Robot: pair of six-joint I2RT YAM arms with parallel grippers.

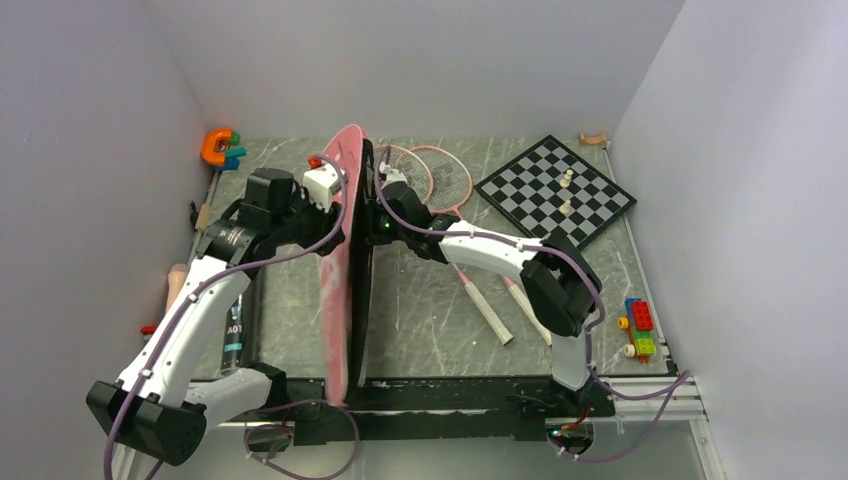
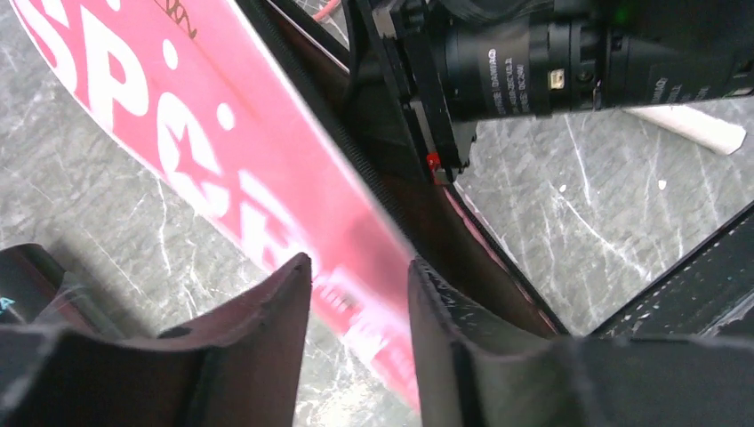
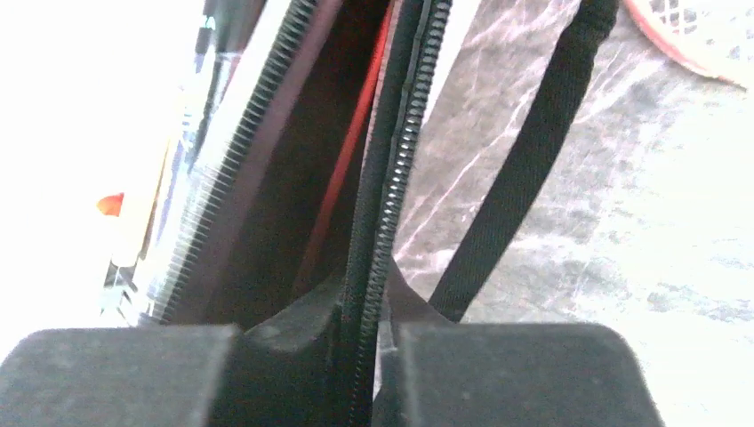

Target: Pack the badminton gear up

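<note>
The pink racket bag [image 1: 338, 290] stands on its long edge in the middle of the table, its zip side open. My right gripper [image 1: 378, 215] [image 3: 364, 294] is shut on the bag's black zipper edge [image 3: 391, 178], beside the black strap [image 3: 525, 169]. My left gripper [image 1: 325, 185] [image 2: 360, 262] is open just left of the bag's upper part; the pink "SPORT" face [image 2: 204, 133] shows beyond its fingers, with nothing between them. Two pink-framed rackets [image 1: 440, 178] lie right of the bag, white handles [image 1: 488, 308] toward me. A dark tube [image 1: 235, 335] lies under the left arm.
A chessboard [image 1: 555, 190] with pale pieces sits at the back right. An orange C-shaped toy [image 1: 218, 145] is at the back left corner. Coloured toy bricks [image 1: 640, 328] lie near the right edge. White walls close in the table on three sides.
</note>
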